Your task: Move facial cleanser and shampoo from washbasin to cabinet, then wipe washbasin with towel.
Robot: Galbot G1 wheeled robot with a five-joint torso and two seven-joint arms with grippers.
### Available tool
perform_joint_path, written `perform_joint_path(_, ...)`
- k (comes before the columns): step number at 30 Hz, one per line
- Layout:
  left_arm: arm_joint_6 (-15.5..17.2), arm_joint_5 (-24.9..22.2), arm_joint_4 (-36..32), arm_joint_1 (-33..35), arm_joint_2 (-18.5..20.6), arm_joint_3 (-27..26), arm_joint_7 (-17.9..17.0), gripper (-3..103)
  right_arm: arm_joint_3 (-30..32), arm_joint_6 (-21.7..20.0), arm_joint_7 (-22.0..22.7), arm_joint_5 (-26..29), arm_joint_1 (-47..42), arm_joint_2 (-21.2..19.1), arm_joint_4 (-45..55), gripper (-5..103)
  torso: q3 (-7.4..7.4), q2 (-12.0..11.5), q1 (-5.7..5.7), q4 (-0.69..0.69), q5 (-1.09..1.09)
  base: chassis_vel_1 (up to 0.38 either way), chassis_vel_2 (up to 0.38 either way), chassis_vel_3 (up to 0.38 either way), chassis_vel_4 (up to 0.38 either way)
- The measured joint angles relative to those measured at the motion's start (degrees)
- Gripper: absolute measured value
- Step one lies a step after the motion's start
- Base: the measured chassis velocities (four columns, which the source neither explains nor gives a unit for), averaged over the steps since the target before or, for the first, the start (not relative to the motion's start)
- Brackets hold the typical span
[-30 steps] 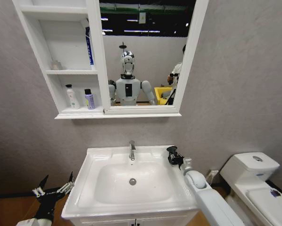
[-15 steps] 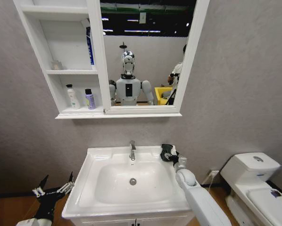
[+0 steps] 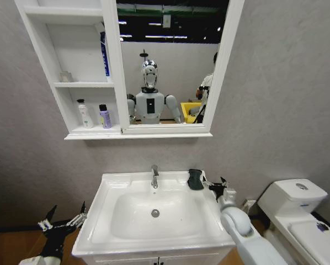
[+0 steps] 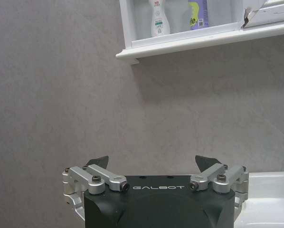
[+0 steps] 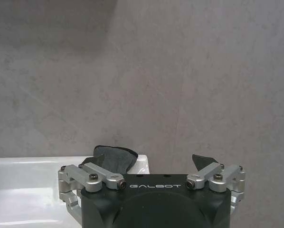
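The dark grey towel (image 3: 195,179) lies bunched on the back right rim of the white washbasin (image 3: 107,221). Just right of it my right gripper (image 3: 216,186) stands open and apart from the cloth. In the right wrist view the towel (image 5: 116,156) sits beyond one finger of that gripper (image 5: 151,161), on the washbasin (image 5: 28,185). A white bottle (image 3: 84,113) and a purple bottle (image 3: 104,116) stand on the lowest shelf of the cabinet (image 3: 93,131); I cannot tell which is the cleanser. My left gripper (image 3: 63,221) hangs open, low and left of the basin.
A chrome tap (image 3: 154,175) rises behind the bowl and its drain (image 3: 155,212). A white toilet (image 3: 294,204) stands close on the right. A blue tube (image 3: 104,55) leans on the middle shelf. The left wrist view shows both bottles (image 4: 158,19) above the grey wall.
My right gripper, which held the towel, has let it go on the back right rim. It has opened and drawn away to the right. The left arm has not moved.
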Motion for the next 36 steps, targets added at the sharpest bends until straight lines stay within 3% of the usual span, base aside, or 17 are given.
perform_joint_path(1,0.0,0.0,0.0,0.0,0.0,0.0,0.0,100,0.0,0.0,0.0,0.0,0.0,0.0,0.0,100,0.00,0.0,0.00,0.00,0.00,0.000,0.000,0.000,0.000)
perform_joint_path(3,0.0,0.0,0.0,0.0,0.0,0.0,0.0,100,2.4,1.8,-1.6,-8.0,-9.7,4.9,8.8,100,0.00,0.0,0.00,0.01,0.01,0.000,0.000,0.000,0.000)
perform_joint_path(4,0.0,0.0,0.0,0.0,0.0,0.0,0.0,100,2.4,1.8,-1.6,-8.0,-9.7,4.9,8.8,100,0.00,0.0,0.00,0.01,0.01,0.000,0.000,0.000,0.000)
perform_joint_path(6,0.0,0.0,0.0,0.0,0.0,0.0,0.0,100,2.7,4.8,-3.4,-15.3,-16.6,9.0,14.4,100,0.00,0.0,0.00,0.03,-0.01,0.000,0.000,0.000,0.000)
perform_joint_path(13,0.0,0.0,0.0,0.0,0.0,0.0,0.0,100,1.5,10.0,-3.1,-22.5,-23.7,12.8,18.7,100,0.02,0.0,0.03,0.04,-0.02,0.007,-0.038,-0.006,0.024)
perform_joint_path(24,0.0,0.0,0.0,0.0,0.0,0.0,0.0,100,0.1,9.8,-1.9,-22.5,-23.4,12.0,20.1,100,0.02,0.0,0.02,0.02,0.01,0.036,-0.241,-0.044,0.252)
perform_joint_path(36,0.0,0.0,0.0,0.0,0.0,0.0,0.0,100,-0.2,9.7,-2.6,-20.5,-19.9,11.7,18.4,100,-0.01,0.0,-0.06,0.07,-0.01,0.207,-0.241,-0.206,0.246)
